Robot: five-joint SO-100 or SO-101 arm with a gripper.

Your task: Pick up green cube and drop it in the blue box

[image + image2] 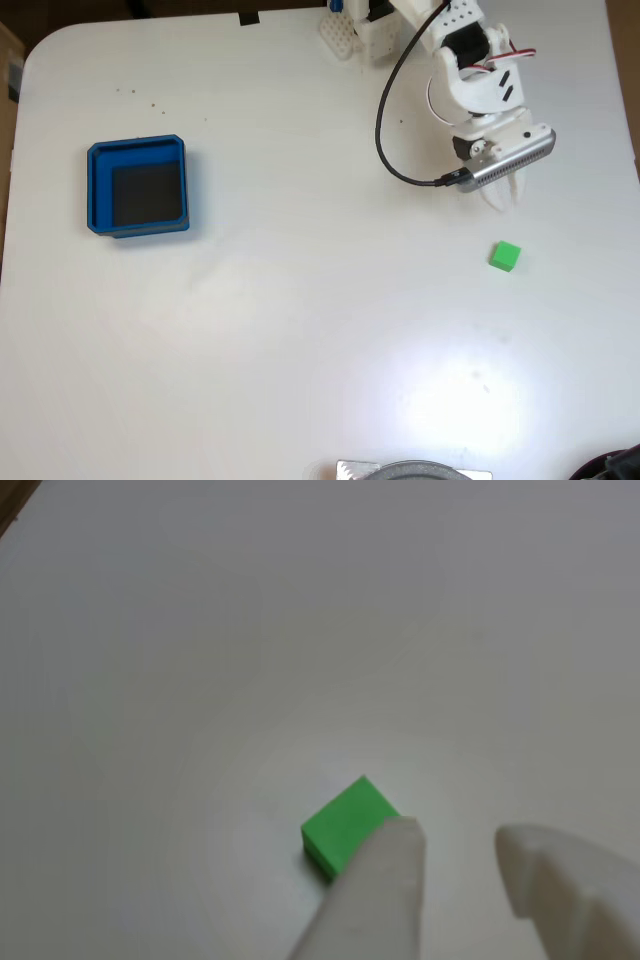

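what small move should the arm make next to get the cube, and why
Probably ease the gripper forward and down so its open fingers straddle the green cube. The cube lies free on the table, just ahead of the fingertips, not between them.

The green cube (pixel 506 256) is plain bright green, with no markings on its faces. The blue box (pixel 137 186) has blue walls and a black floor. The surface (pixel 300 320) is plain white. The claw (pixel 505 196) is white, and a black cable (pixel 385 120) runs along the white arm.
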